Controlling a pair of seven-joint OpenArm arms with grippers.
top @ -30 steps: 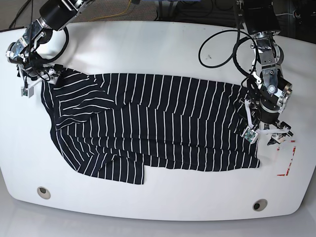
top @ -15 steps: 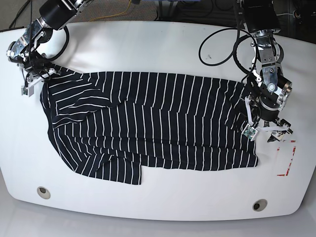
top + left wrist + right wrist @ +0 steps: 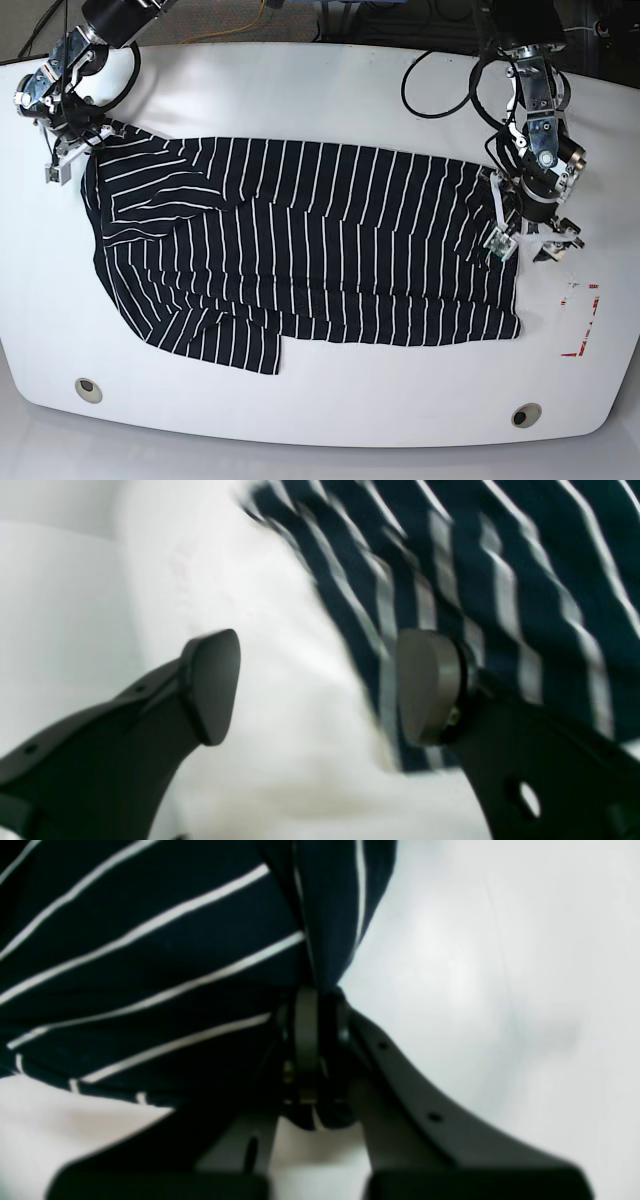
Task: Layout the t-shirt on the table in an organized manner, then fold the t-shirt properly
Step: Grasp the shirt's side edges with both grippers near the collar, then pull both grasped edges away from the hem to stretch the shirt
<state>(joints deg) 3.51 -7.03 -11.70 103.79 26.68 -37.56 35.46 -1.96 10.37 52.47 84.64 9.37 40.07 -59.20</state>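
Striped t-shirt [image 3: 300, 250], soft black cloth with thin white lines, lies spread and rumpled across the smooth white bench [image 3: 320, 90]. Right claw [image 3: 315, 1030] is pinched on a fabric fold at its far corner; left claw [image 3: 315, 690] stands apart at the opposite edge, holding nothing.

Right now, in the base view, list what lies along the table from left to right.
right gripper pinching the shirt's corner → the t-shirt spread across the middle → left gripper open at the shirt's other edge → red-marked rectangle on the table.
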